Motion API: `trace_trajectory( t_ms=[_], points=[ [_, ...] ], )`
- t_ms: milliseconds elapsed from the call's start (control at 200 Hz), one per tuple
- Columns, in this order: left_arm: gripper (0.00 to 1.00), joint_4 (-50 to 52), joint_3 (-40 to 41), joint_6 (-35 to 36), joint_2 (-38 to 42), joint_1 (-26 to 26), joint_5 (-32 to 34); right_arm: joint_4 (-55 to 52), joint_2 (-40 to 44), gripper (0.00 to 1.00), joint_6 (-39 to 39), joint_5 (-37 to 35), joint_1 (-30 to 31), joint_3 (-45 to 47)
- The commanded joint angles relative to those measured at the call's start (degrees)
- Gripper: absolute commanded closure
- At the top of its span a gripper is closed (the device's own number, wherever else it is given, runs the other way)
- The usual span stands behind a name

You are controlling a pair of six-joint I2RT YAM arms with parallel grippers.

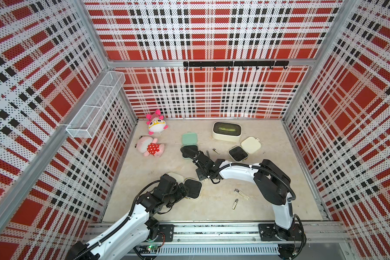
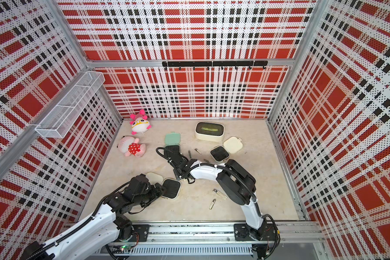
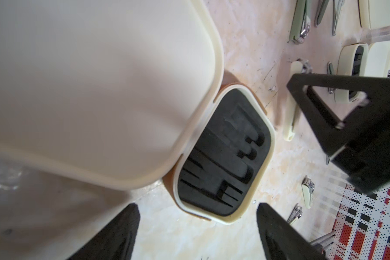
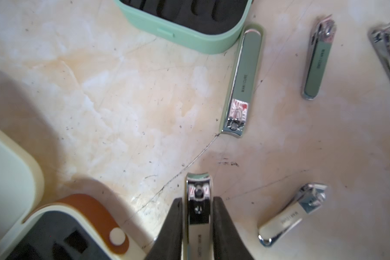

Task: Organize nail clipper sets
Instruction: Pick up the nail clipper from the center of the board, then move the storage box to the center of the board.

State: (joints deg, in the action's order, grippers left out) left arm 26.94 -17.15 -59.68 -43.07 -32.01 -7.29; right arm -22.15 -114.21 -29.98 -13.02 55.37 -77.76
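Near the front, a cream case lies open, lid (image 1: 175,176) beside its base (image 1: 193,188) with an empty black slotted insert (image 3: 223,153). My left gripper (image 1: 184,188) (image 3: 196,206) stands open just before that base, touching nothing. To its right my right gripper (image 1: 200,175) (image 4: 198,200) is shut on a silver nail clipper (image 4: 198,186), held just above the table. An open mint green case (image 1: 189,137) (image 4: 189,29) lies beyond it. A second open cream case (image 1: 238,153) lies at the back right. Loose clippers (image 4: 243,78) (image 1: 241,193) lie around.
A larger cream box with a dark window (image 1: 226,131) stands at the back. Two pink plush toys (image 1: 157,123) (image 1: 150,146) lie at the back left. A white wire basket (image 1: 95,105) hangs on the left wall and a black hook rail (image 1: 234,63) on the back wall.
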Motion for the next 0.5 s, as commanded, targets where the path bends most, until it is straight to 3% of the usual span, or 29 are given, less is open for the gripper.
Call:
trace_trajectory(
  t_ms=[0, 256, 496],
  points=[
    [0.11, -5.4, 0.92, -1.76, -0.75, -0.42, -0.11, 0.37, 4.05, 0.8, -0.93, -1.74, 0.35, 0.56],
    [0.09, -15.45, 1.22, -2.99, -7.68, -0.17, 0.47, -0.15, 7.48, 0.8, -0.78, -3.2, 0.35, 2.97],
    [0.09, -18.72, -1.87, 0.75, -14.55, 2.47, 0.37, -0.34, 10.12, 0.8, -1.13, -4.36, 0.35, 5.5]
  ],
)
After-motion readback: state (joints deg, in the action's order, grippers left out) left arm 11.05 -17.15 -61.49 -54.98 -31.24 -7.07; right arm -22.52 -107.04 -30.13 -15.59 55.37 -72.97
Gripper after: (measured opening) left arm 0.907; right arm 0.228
